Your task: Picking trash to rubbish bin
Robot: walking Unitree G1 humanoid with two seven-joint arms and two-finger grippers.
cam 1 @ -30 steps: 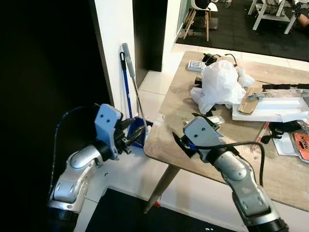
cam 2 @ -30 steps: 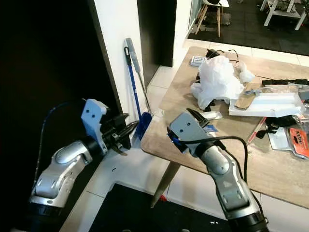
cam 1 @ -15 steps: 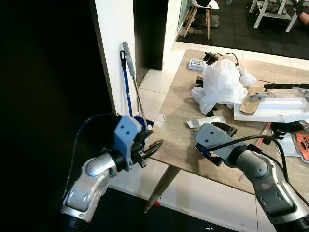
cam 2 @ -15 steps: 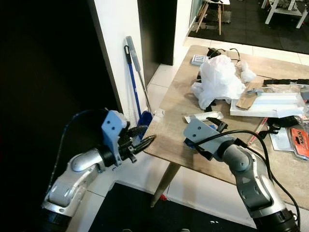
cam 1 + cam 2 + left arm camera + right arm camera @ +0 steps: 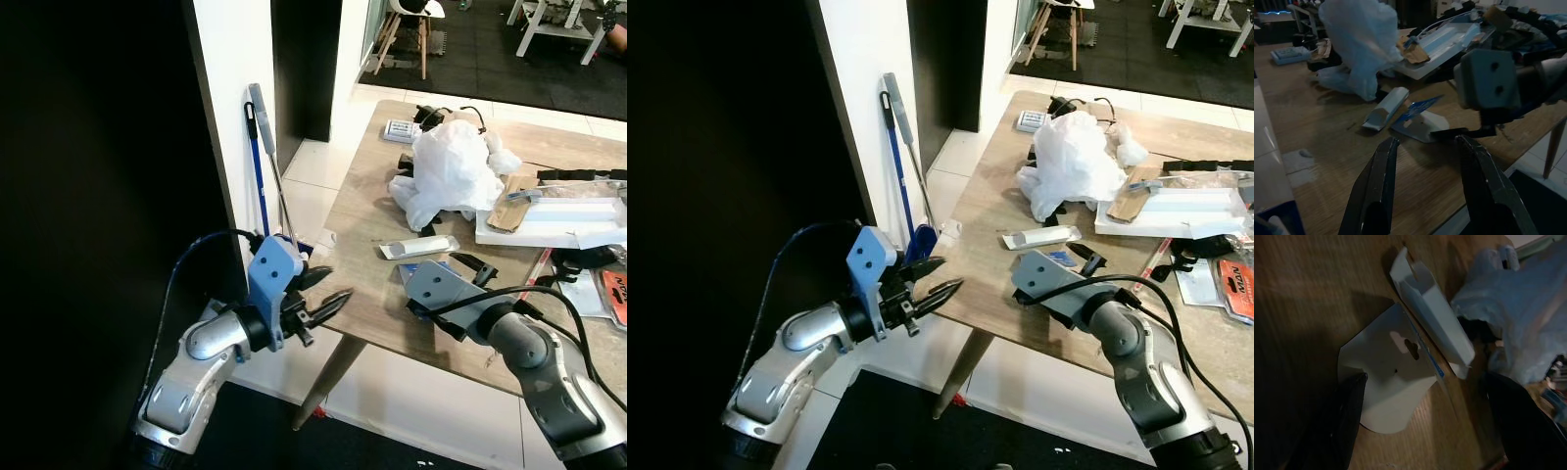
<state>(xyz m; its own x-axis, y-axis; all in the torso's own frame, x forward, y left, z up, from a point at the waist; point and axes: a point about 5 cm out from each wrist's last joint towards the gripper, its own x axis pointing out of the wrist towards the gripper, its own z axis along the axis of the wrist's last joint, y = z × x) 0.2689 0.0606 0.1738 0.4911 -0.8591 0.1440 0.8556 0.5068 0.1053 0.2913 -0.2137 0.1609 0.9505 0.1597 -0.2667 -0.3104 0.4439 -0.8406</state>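
Observation:
A flat white card with a blue edge (image 5: pixel 1391 382) lies on the wooden table (image 5: pixel 362 225) near its front corner. My right gripper (image 5: pixel 1424 377) hovers low over it, open, with one finger on each side of the card. Just beyond lies a small white box (image 5: pixel 419 248), and behind that a crumpled white plastic bag (image 5: pixel 451 171). My left gripper (image 5: pixel 328 286) is open at the table's corner edge, pointing at the card (image 5: pixel 1418 120), with nothing between its fingers.
A blue-handled broom and dustpan (image 5: pixel 260 166) lean on the white wall left of the table. A white tray (image 5: pixel 554 220), cables, a remote (image 5: pixel 397 129) and a red packet (image 5: pixel 615 289) clutter the table's far and right side. A dark panel stands at the left.
My left gripper has swung right, up to the table's corner. My right gripper has moved right across the table and lowered over the card.

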